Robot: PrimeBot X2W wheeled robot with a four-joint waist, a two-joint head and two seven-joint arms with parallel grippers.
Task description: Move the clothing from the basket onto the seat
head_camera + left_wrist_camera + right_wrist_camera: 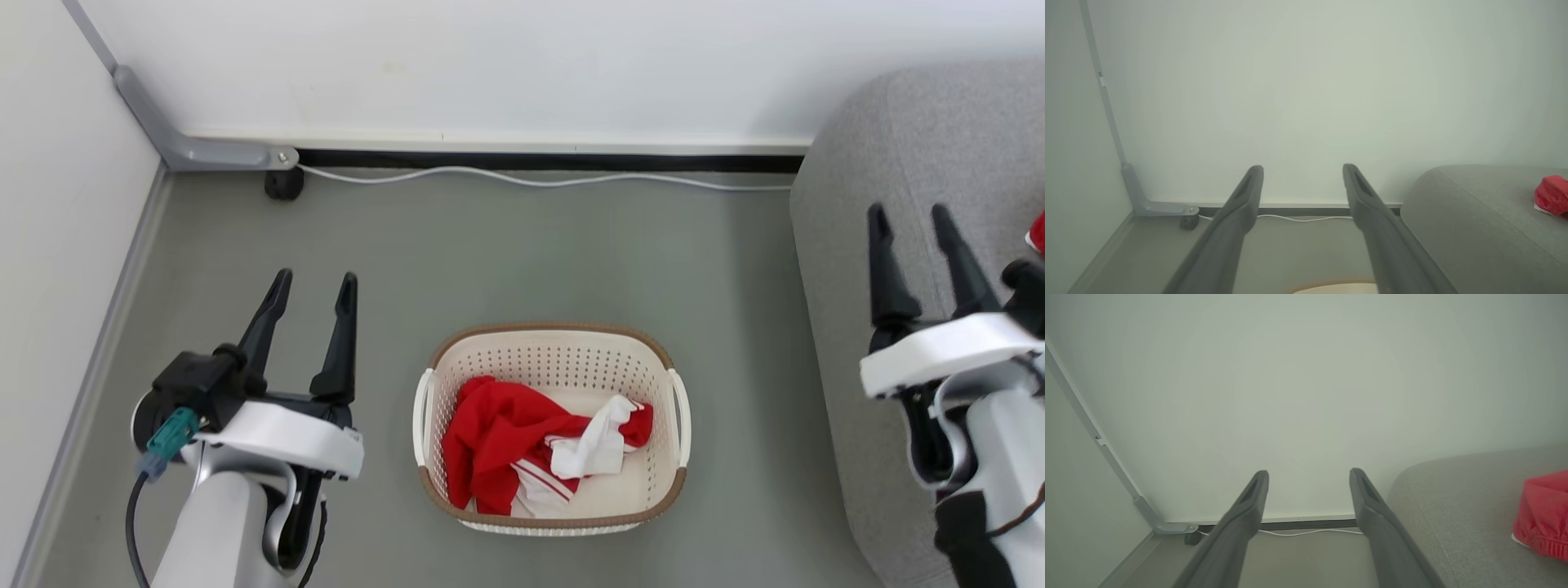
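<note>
Left gripper (316, 278): fingers spread, nothing between them, held over the floor (408, 261) left of the basket (555, 329). Reads as a waiting pose, kept clear of the load.

The basket sits on the floor between the arms. The clothing (502, 437) lies crumpled in its near half, red with a white piece on top. It is a loose heap, probably easy to pinch from above.

Right gripper (909, 211): fingers likewise apart and empty, raised over the edge of the seat (841, 269). One red garment (1541, 512) lies on the seat, so the task is judged part done, with the basket load yet to move.

clothing (498, 437): red, white stripes | basket (555, 363): cream, brown rim | seat (922, 163): grey, seemingly woven
</note>
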